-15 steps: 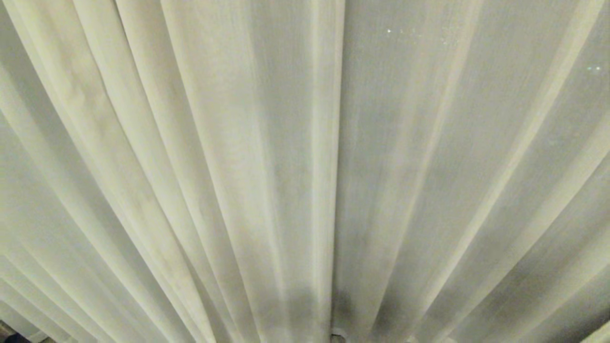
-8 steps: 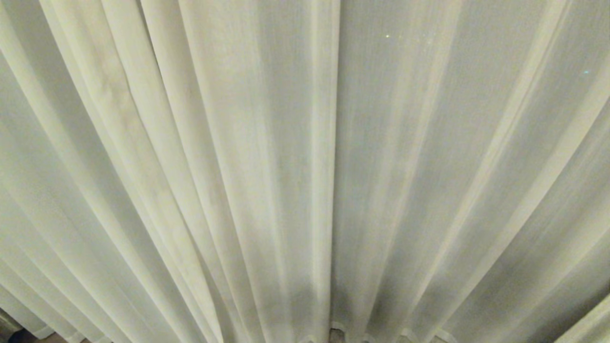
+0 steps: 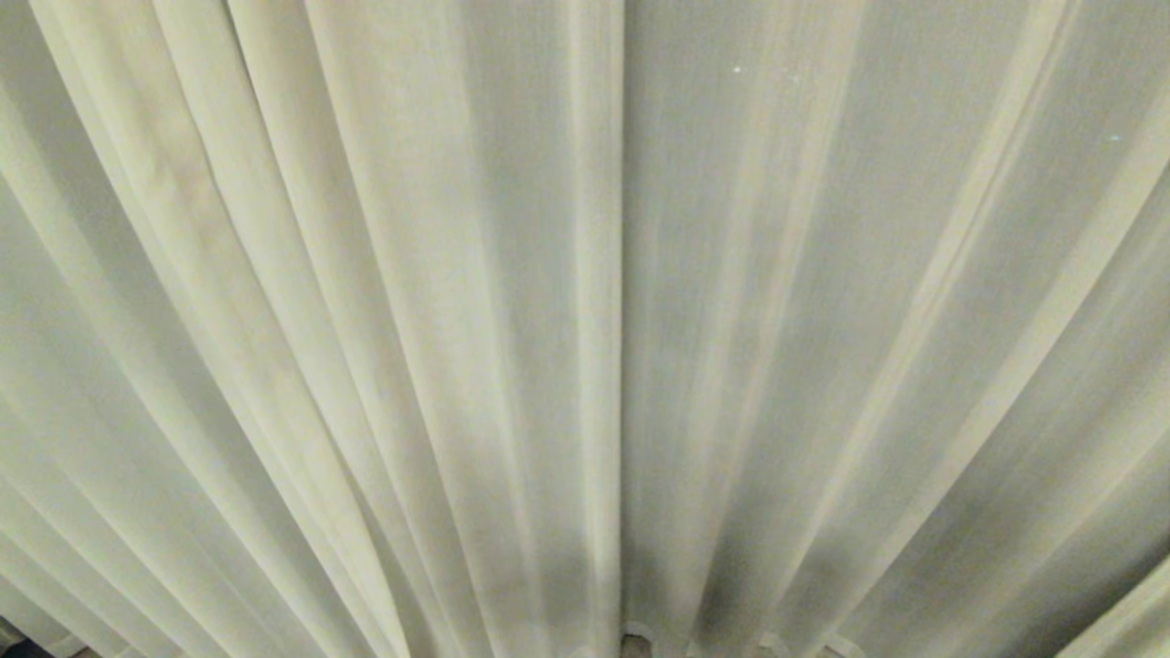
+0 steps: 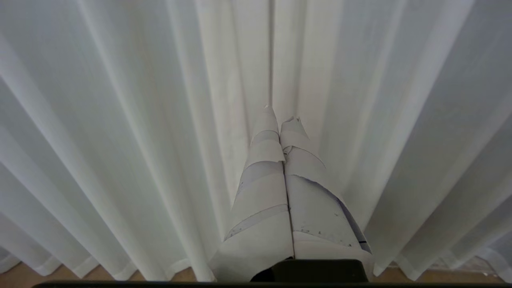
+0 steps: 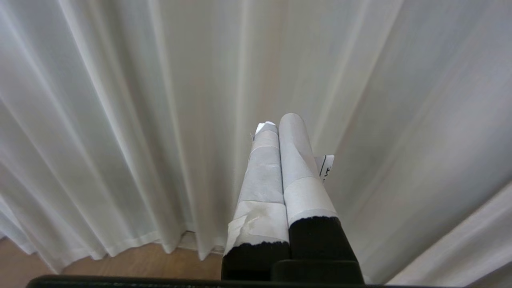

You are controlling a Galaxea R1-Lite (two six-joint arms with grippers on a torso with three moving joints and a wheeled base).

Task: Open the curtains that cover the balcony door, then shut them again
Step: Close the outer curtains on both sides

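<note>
Nearest the wrist cameras, each gripper showed two fingers wrapped in pale tape. The left gripper (image 4: 282, 114) had its jaws pressed together with nothing between them, its tips just before the meeting edges of the fabric; whether they touched the cloth could not be told. The right gripper (image 5: 278, 120) was likewise closed and empty, its black finger bases bare below the tape, with a small white printed tag (image 5: 326, 166) sticking out beside one finger.

Neither gripper appeared in the head view, which was filled edge to edge by the cream, softly pleated woven curtains (image 3: 366, 320). Two panels could be counted, their straight hemmed edges meeting in a vertical seam near the middle, drawn fully shut. Only the wrist views showed the hems hanging just above a strip of light brown wooden floor (image 5: 120, 260); the head view caught just a few scalloped hem folds at its lower edge.

The balcony door behind the fabric was entirely hidden, with only a few faint specks of light showing through the right panel. The tops of the curtains were cut off in all three views.
</note>
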